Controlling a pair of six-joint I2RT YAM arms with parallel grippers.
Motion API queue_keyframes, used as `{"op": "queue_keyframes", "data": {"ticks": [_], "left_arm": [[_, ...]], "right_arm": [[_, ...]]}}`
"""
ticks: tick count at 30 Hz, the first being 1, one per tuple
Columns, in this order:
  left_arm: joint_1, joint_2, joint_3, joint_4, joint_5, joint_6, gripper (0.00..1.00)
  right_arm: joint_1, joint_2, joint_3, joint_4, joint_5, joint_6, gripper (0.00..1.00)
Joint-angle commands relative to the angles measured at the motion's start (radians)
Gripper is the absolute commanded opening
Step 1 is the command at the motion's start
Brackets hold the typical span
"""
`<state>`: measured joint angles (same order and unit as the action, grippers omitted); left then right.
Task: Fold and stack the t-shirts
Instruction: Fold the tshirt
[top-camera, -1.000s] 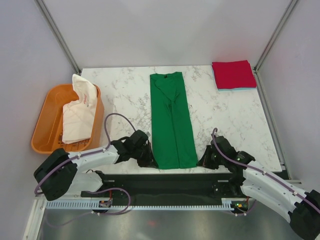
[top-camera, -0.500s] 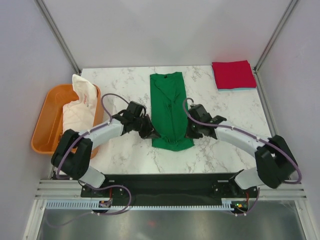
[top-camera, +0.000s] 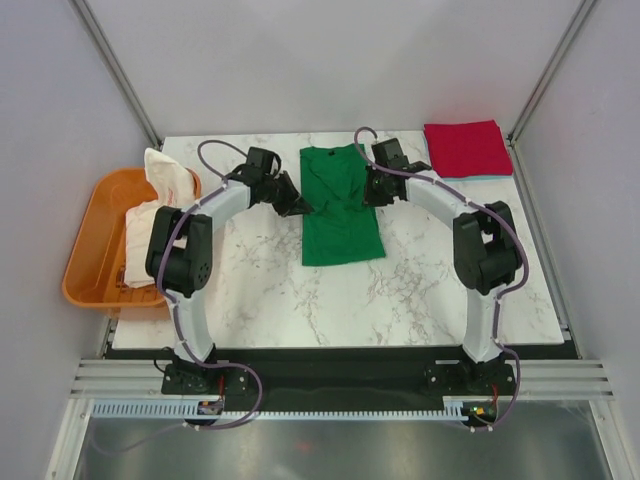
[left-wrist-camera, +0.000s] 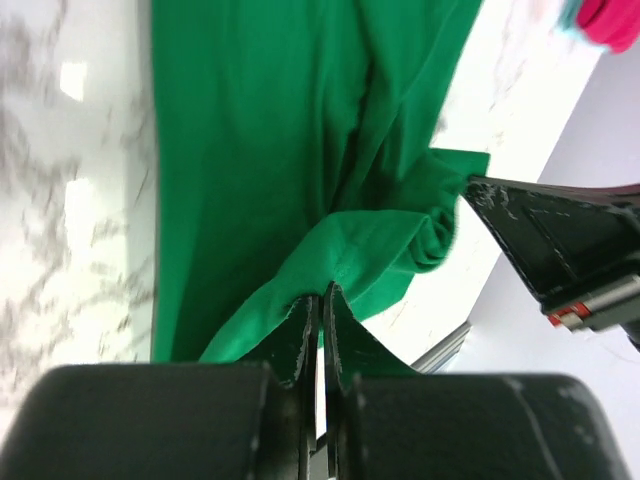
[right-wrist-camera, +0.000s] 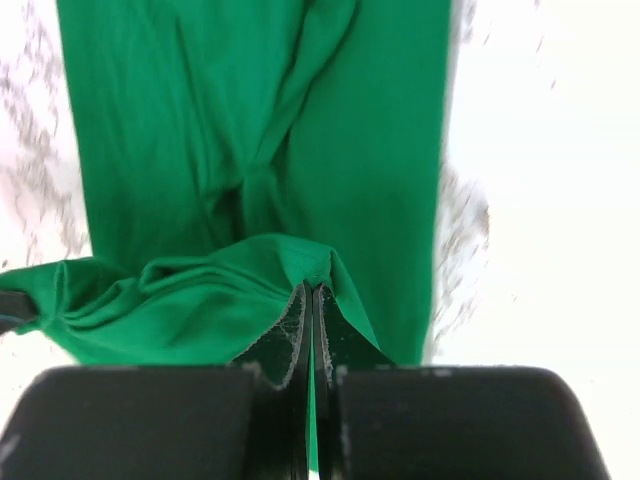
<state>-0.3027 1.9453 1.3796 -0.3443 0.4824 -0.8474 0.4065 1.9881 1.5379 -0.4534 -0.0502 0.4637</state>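
My left gripper (left-wrist-camera: 320, 300) is pressed together on a raised fold of the green t-shirt (top-camera: 342, 215), pinching it at its left edge. My right gripper (right-wrist-camera: 310, 295) is clamped the same way on the right edge. In both wrist views the cloth rises in a ridge straight into the closed fingertips. The two pinches sit over the far half of the marble table (top-camera: 420, 270), one on either side of the shirt, with a lifted band of cloth running between them. The rest of the green shirt lies flat, running away from me. A folded red t-shirt (top-camera: 467, 148) lies at the far right corner, apart from my right gripper. The thin edge beneath it is, I think, a pale blue t-shirt (top-camera: 470, 178). The white t-shirt (top-camera: 168, 180) slumps in the orange tub (top-camera: 85, 250) off the table's left side.
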Motion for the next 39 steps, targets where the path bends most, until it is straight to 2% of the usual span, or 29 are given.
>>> {"op": "queue_keyframes", "data": {"ticks": [1, 11, 27, 29, 31, 33, 35, 36, 37, 39], "left_arm": [[0.019, 0.064, 0.123, -0.01, 0.062, 0.053, 0.02], [0.048, 0.244, 0.308, -0.03, 0.084, 0.013, 0.02], [0.071, 0.345, 0.427, -0.041, 0.073, 0.028, 0.02], [0.071, 0.354, 0.44, -0.041, 0.073, 0.03, 0.07], [0.077, 0.36, 0.444, -0.041, 0.074, 0.036, 0.17], [0.094, 0.347, 0.447, -0.042, 0.073, 0.042, 0.29], [0.108, 0.313, 0.432, -0.044, 0.067, 0.063, 0.36], [0.117, 0.264, 0.423, -0.047, 0.049, 0.079, 0.51], [0.12, 0.235, 0.391, -0.05, 0.036, 0.096, 0.56], [0.119, 0.173, 0.345, -0.055, 0.001, 0.146, 0.56]], "right_arm": [[-0.029, 0.076, 0.138, -0.065, -0.017, -0.057, 0.0], [-0.071, 0.228, 0.389, -0.137, -0.027, -0.06, 0.0], [-0.1, 0.297, 0.41, -0.061, -0.04, -0.048, 0.0], [-0.103, 0.305, 0.416, -0.056, -0.042, -0.045, 0.0], [-0.104, 0.307, 0.416, -0.047, -0.036, -0.045, 0.05], [-0.112, 0.307, 0.438, -0.05, -0.033, -0.045, 0.16], [-0.127, 0.285, 0.439, -0.05, -0.043, -0.045, 0.21], [-0.132, 0.247, 0.43, -0.05, -0.054, -0.052, 0.31], [-0.136, 0.224, 0.394, -0.05, -0.063, -0.069, 0.39], [-0.152, 0.152, 0.341, -0.051, -0.111, -0.097, 0.55]]}}
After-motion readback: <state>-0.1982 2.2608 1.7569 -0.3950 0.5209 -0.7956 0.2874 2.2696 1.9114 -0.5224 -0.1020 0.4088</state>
